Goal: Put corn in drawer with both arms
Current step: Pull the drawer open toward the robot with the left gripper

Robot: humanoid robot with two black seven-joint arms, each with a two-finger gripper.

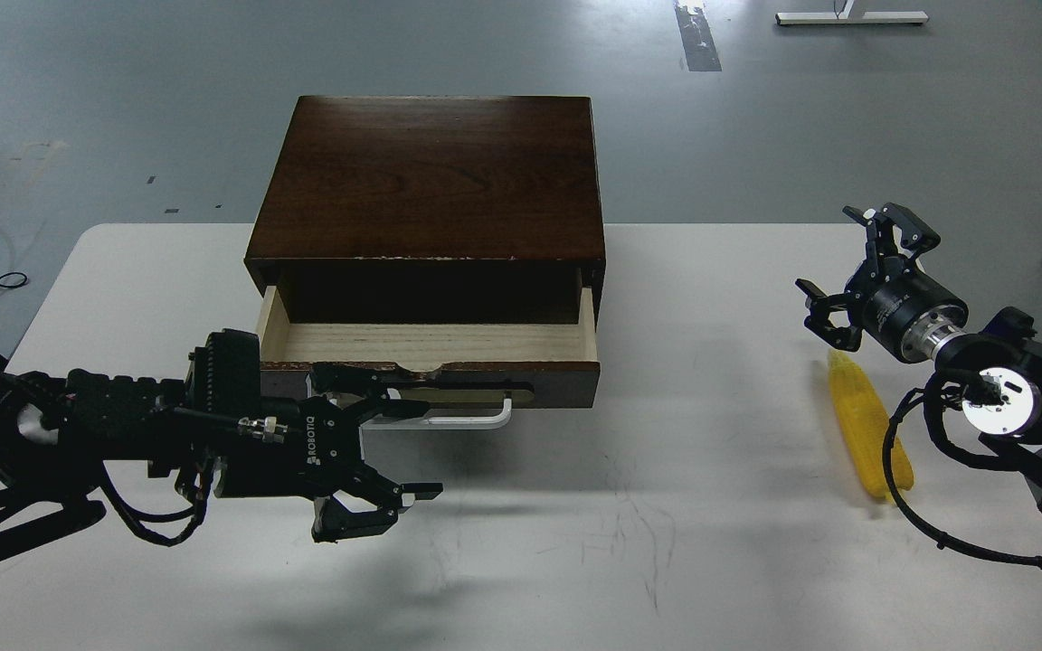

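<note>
Corn flat on table, far right side, long axis running near-to-far, tapered tip toward far end, partly crossed by black cable of right arm.

Right end effector above table just beyond far tip of corn, fingers spread wide, holding nothing, not touching cob. Palm facing left and slightly away. Silver wrist joint behind it, arm entering from right edge.

Left end effector low in front of drawer, pointing right, fingers splayed wide, empty. Upper finger overlapping drawer front near white bar handle; contact with handle not resolvable from this view. Lower fingers over bare table, casting shadow. Left arm entering from left edge.

Drawer pulled out toward near side, pale wood interior visible, nothing seen inside. Handle mounted on brass-coloured plate, left part hidden by left end effector. Dark brown cabinet at table centre, back portion overhanging far table edge in view.

Corn well apart from drawer, to its right. Grey floor beyond table.
</note>
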